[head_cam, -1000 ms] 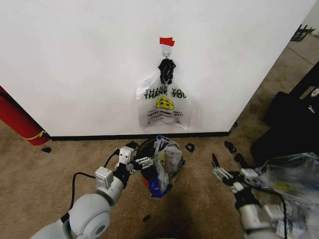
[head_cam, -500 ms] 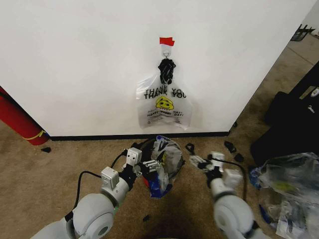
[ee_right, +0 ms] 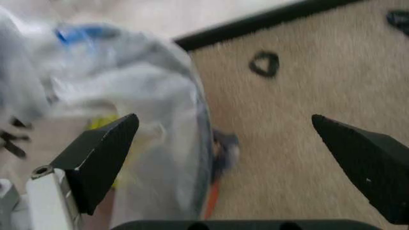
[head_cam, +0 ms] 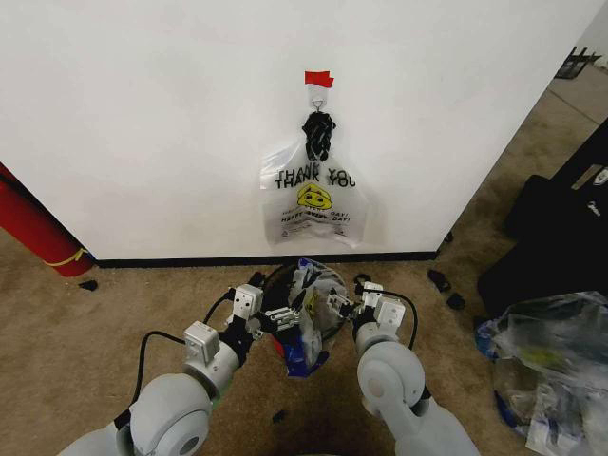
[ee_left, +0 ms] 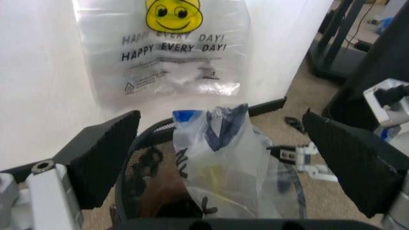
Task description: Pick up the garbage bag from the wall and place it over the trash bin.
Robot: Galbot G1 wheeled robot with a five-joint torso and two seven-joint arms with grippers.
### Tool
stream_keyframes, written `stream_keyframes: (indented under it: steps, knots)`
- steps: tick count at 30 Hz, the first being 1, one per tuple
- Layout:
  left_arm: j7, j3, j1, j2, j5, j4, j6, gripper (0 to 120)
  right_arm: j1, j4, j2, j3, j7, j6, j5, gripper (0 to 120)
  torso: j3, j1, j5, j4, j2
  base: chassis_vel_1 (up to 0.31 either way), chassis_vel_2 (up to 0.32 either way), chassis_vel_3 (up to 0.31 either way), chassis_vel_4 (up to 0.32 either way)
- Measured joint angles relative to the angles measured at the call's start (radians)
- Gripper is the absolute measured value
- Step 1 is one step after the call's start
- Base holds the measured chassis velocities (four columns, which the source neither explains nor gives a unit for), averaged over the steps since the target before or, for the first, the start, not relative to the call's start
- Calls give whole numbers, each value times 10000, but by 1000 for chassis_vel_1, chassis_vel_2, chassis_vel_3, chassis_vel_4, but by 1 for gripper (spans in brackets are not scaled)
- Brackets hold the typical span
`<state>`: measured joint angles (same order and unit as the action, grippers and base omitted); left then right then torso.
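The garbage bag (head_cam: pixel 312 302), translucent with blue handle strips, sits bunched in the mouth of the black trash bin (head_cam: pixel 274 281) on the carpet below the wall (head_cam: pixel 142 114). My left gripper (head_cam: pixel 288 315) is open at the bag's left side; in the left wrist view its fingers (ee_left: pixel 102 158) stand wide apart around the bag (ee_left: pixel 223 177) and the bin rim (ee_left: pixel 137 143). My right gripper (head_cam: pixel 338 304) is open at the bag's right side. The right wrist view shows the bag (ee_right: pixel 128 105) close by its fingers (ee_right: pixel 96 158).
A similar smiley bag (head_cam: pixel 312 195) without blue hangs from the hook under the red tape (head_cam: pixel 318 79). A red cylinder (head_cam: pixel 33 233) leans at the left. A clear plastic bundle (head_cam: pixel 551 351) and a black case (head_cam: pixel 560 228) lie right. Small black bits (head_cam: pixel 439 279) dot the carpet.
My right arm swung in from the far right to the bin's right side. My left gripper edged a little closer to the bag.
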<state>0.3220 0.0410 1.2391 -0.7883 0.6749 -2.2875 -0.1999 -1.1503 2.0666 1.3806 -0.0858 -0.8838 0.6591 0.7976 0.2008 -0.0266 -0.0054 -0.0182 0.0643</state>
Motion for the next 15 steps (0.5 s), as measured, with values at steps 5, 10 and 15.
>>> stream_keyframes:
  steps: [5,10,15]
  knots:
    - [8,4,17,-91,16,36,18,100,233,-100,280,-2,-737,350,1024,100,0,0,0,1,0,0,0,0,0]
    - [27,2,-26,-138,33,77,8,100,426,-348,589,43,-1198,471,1447,100,0,0,1,1,0,0,0,0,0]
    - [45,-5,-42,-140,36,99,-7,100,616,-613,723,65,-1526,532,1714,100,0,0,0,1,0,0,0,0,0]
